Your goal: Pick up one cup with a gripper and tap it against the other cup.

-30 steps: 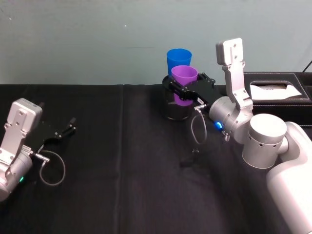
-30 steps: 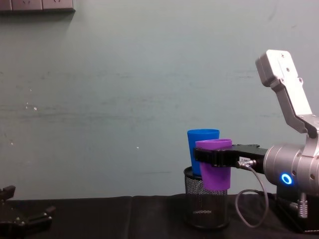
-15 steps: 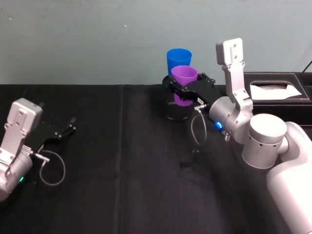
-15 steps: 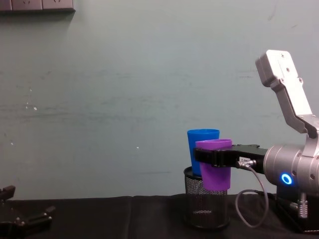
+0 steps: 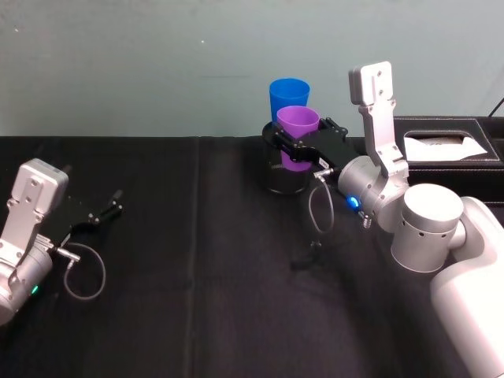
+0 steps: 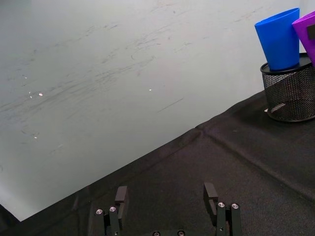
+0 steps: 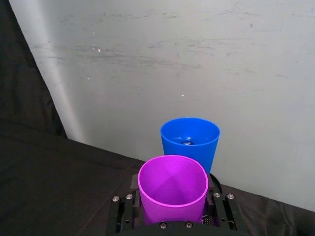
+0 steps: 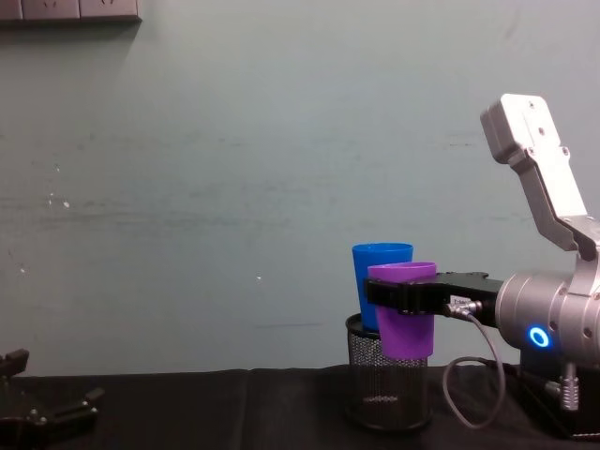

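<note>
My right gripper (image 5: 303, 135) is shut on the purple cup (image 5: 298, 120) and holds it upright in the air. The cup hangs just in front of the blue cup (image 5: 288, 92), which stands on a black mesh pen holder (image 5: 283, 179). In the chest view the purple cup (image 8: 405, 328) overlaps the blue cup (image 8: 378, 262); I cannot tell whether they touch. In the right wrist view the purple cup (image 7: 172, 189) sits between the jaws with the blue cup (image 7: 190, 142) right behind it. My left gripper (image 5: 110, 209) rests open at the table's left, its fingers (image 6: 121, 195) spread with nothing between them.
A black box (image 5: 445, 150) with white tissue stands at the back right, close to my right arm. The table (image 5: 197, 276) is covered in black cloth. A pale green wall rises right behind the cups.
</note>
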`<state>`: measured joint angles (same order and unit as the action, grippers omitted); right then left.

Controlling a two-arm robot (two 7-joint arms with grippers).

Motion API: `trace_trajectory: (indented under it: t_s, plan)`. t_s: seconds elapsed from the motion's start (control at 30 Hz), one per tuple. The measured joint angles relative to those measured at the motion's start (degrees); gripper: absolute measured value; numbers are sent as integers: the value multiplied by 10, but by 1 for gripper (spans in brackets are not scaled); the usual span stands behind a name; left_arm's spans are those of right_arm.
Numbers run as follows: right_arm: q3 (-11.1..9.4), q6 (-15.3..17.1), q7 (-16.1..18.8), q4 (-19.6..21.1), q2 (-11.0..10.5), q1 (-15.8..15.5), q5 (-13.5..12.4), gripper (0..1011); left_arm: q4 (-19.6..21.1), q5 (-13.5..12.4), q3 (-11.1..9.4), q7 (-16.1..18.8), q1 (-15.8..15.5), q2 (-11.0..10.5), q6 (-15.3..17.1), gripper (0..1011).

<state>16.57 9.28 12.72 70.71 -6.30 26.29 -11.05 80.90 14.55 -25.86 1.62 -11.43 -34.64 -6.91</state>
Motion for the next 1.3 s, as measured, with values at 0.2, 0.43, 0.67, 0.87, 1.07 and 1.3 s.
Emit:
trace_trajectory:
  t_s: [0.2, 0.43, 0.67, 0.87, 1.07, 1.3]
  plan:
    - [0, 0, 0, 0, 0, 0, 0, 722, 0, 0, 0, 0, 0, 0, 0, 1000]
    - [0, 0, 0, 0, 0, 0, 0, 722, 0, 0, 0, 0, 0, 0, 0, 1000]
    - [0, 0, 0, 0, 0, 0, 0, 722, 0, 0, 0, 0, 0, 0, 0, 1000]
    - [0, 0, 0, 0, 0, 0, 0, 722, 0, 0, 0, 0, 0, 0, 0, 1000]
    - [0, 0, 0, 0, 0, 0, 0, 722, 0, 0, 0, 0, 0, 0, 0, 1000]
    - [0, 0, 0, 0, 0, 0, 0, 722, 0, 0, 0, 0, 0, 0, 0, 1000]
